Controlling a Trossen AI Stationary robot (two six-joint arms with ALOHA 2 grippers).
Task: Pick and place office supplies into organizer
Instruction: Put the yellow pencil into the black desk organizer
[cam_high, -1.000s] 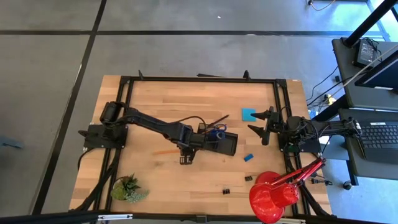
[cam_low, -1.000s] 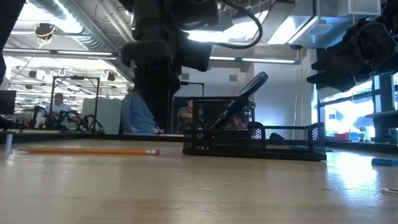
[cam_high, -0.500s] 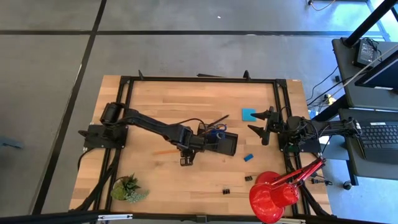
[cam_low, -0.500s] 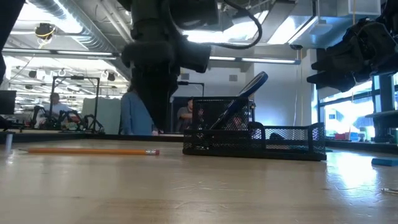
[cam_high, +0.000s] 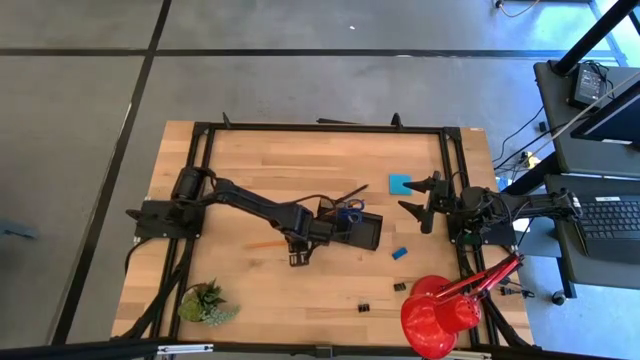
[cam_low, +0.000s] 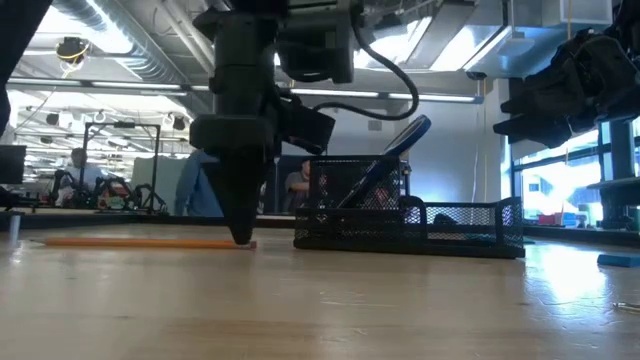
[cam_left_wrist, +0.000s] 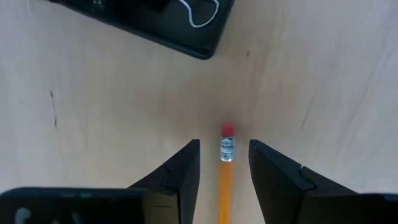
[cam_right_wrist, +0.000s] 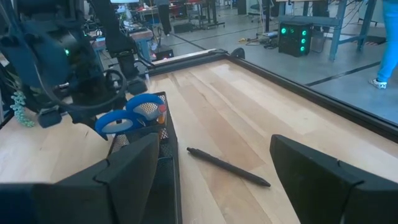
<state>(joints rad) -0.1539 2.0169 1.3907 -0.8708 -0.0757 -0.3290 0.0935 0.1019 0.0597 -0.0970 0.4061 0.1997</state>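
While the right gripper (cam_high: 421, 205) waits near the table's right edge, fingers spread wide and holding nothing, the left gripper (cam_left_wrist: 224, 163) points down at the tabletop just left of the organizer (cam_high: 365, 232). Its fingers stand apart, one on each side of the orange pencil (cam_left_wrist: 225, 171), near the pencil's red eraser end; no contact visible. Low view: fingertips (cam_low: 241, 236) at table level over the pencil (cam_low: 140, 242). Blue-handled scissors (cam_low: 385, 160) stand tilted in the organizer's tall compartment. Black pen (cam_right_wrist: 227, 167) lies on the wood just behind the organizer. Blue note pad (cam_high: 401, 184), blue eraser (cam_high: 399, 253) and binder clips (cam_high: 365, 305) lie loose on the table.
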